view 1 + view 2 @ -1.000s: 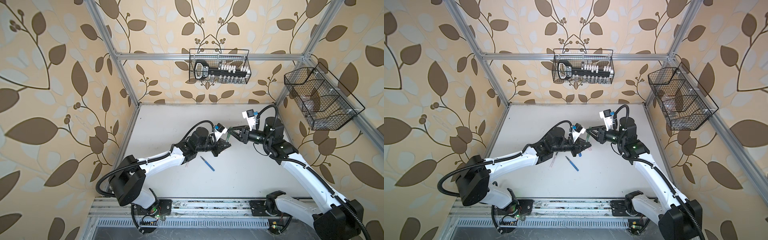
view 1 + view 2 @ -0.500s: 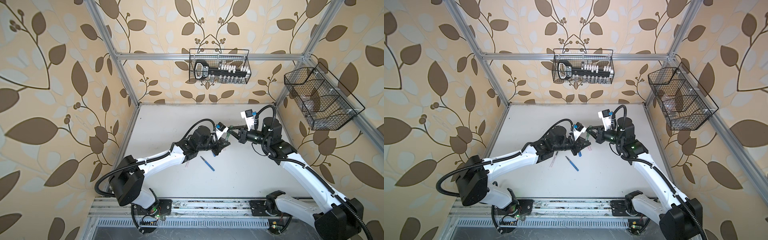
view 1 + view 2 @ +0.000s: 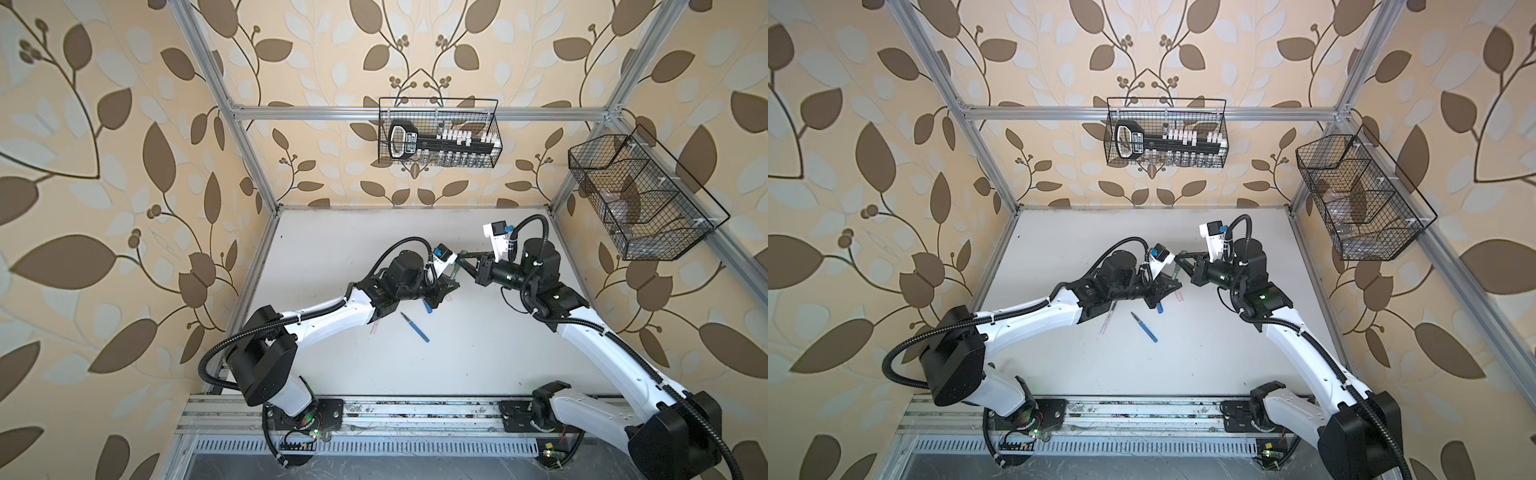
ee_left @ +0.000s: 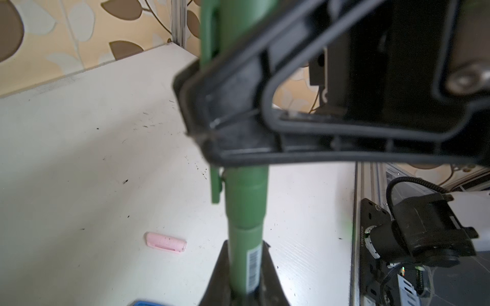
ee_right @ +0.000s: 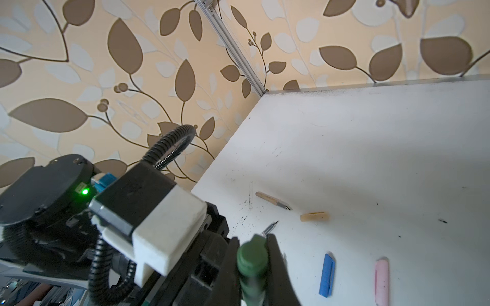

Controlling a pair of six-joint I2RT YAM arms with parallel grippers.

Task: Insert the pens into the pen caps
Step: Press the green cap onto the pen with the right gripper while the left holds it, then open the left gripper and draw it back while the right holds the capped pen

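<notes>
Centre of the white table (image 3: 332, 249): the two arms meet tip to tip, lifted off the surface. The left gripper (image 4: 244, 280) is clamped on the lower barrel of the green pen (image 4: 240, 238), which is held w/ its barcode label facing the left wrist cam. The right gripper (image 5: 253, 265) pinches the green cap (image 5: 252, 254) from both sides. The cap sits over the pen's other end, its clip running down one side. In both top views, pen and cap show as one short green stick between the grippers.

The other pens are loose on the table, none capped. The blue pen (image 3: 415, 327) lies alone toward the front rail. The blue cap (image 3: 428, 306) is near it but apart, just below the left gripper. The pink cap (image 4: 166, 243) lies flat close by. The whitish-pink pen (image 3: 1105, 326) pokes out from under the left forearm. The tan pen (image 5: 273, 200) and tan cap (image 5: 314, 216) lie near each other, not touching; they are seen only from the right wrist cam.
</notes>
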